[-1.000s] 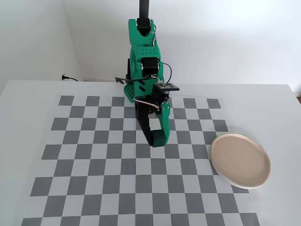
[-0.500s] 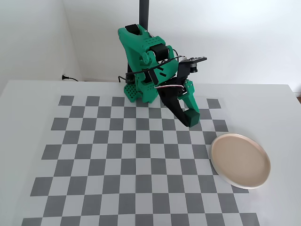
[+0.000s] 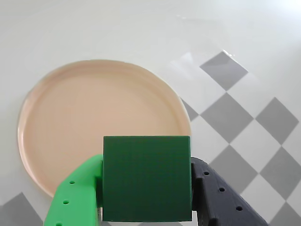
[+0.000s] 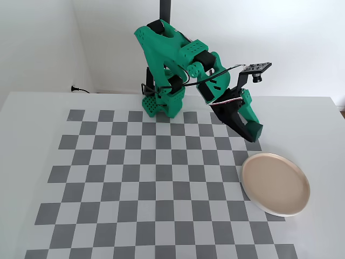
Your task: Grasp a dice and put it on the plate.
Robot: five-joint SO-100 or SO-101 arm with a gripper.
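In the wrist view the dice [image 3: 146, 178], a plain dark green cube, sits clamped between a bright green finger [image 3: 77, 190] on the left and a black finger [image 3: 211, 193] on the right. My gripper [image 3: 146, 165] is shut on it. Beyond the cube lies the round pinkish-beige plate [image 3: 89, 117], and the cube's lower part overlaps the plate's near rim. In the fixed view the gripper [image 4: 252, 131] hangs in the air, up and to the left of the plate [image 4: 276, 183]. There the dice cannot be told apart from the dark fingertips.
A grey-and-white checkered mat [image 4: 135, 178] covers the white table. The green arm base [image 4: 161, 102] and a black pole [image 4: 164, 11] stand at the back middle. A black plug [image 4: 75, 89] lies by the wall at the back left.
The arm has swung to the right, carrying the dice from above the board's centre to a spot in the air near the plate.
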